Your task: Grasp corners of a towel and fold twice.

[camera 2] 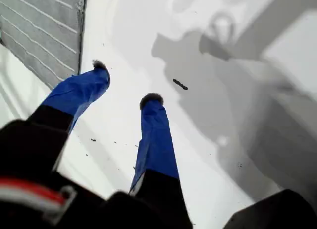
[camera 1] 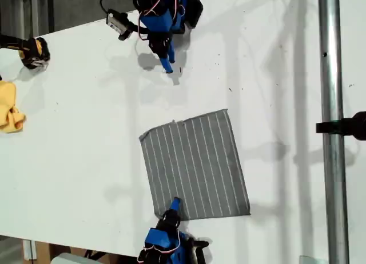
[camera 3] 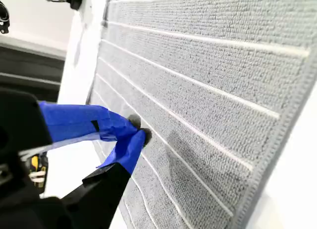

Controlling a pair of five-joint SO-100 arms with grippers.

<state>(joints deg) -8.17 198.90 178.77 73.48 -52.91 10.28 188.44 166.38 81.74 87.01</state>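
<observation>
Ext. view alone gives the whole layout: the towel (camera 1: 194, 164) lies flat, lower centre of the frame, on the white tabletop (camera 1: 86, 132); a yellow cloth (camera 1: 10, 110) sits bunched at the ext. view's left edge, well apart from it.

My first hand (camera 2: 126, 83) is at the top centre of the ext. view (camera 1: 167, 66), over bare tabletop, away from the towel. Its wrist view shows what the ext. view can't: both blue-taped fingers (camera 2: 156, 140) spread apart, nothing between them, with a towel corner at the edge of the picture.

My second hand (camera 3: 138, 130) sits at the bottom centre of the ext. view (camera 1: 174, 204), at the towel's near edge. Its wrist view has the tips pressed together on the grey weave, close to the hem; no fabric is actually pinched.

Towel: grey, thin white parallel stripes, roughly square. The corner toward the ext. view's upper left looks slightly rumpled. Second arm's base is cut off by the bottom of the frame.
</observation>
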